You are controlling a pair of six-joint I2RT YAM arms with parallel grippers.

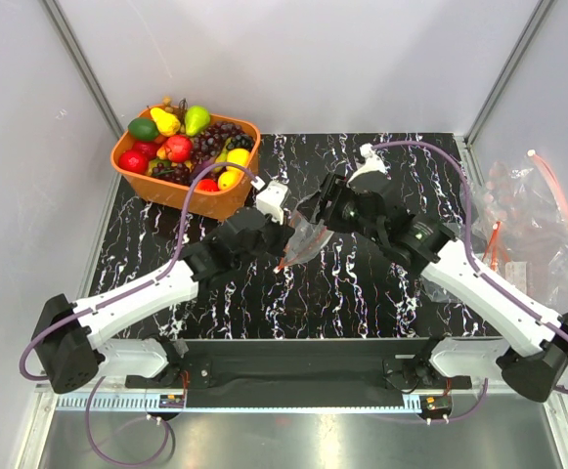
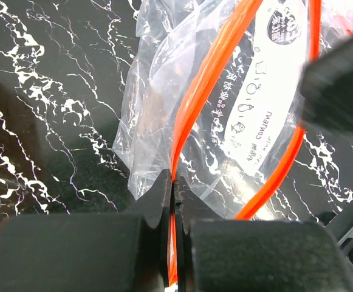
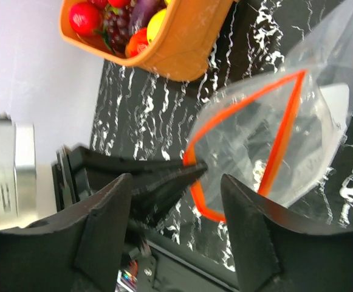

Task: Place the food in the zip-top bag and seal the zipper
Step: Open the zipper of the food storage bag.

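The clear zip-top bag [image 1: 306, 237] hangs between my two grippers above the black marble table. My left gripper [image 1: 282, 252] is shut on its orange-red zipper [image 2: 188, 115], pinching the strip between the fingertips [image 2: 161, 188]. In the right wrist view the bag [image 3: 255, 152] has its mouth open, the zipper [image 3: 284, 131] forming a loop. My right gripper [image 3: 175, 179] is open just short of the bag's mouth, nothing between its jaws; it also shows in the top view [image 1: 323, 210]. The food [image 1: 191, 147] lies in the orange basket: grapes [image 1: 220, 137], red apple [image 1: 178, 148], green and yellow pieces.
The orange basket [image 1: 181, 191] stands at the table's back left, also in the right wrist view [image 3: 188, 42]. A heap of spare clear bags [image 1: 528, 215] lies off the table's right edge. White walls enclose the back and sides.
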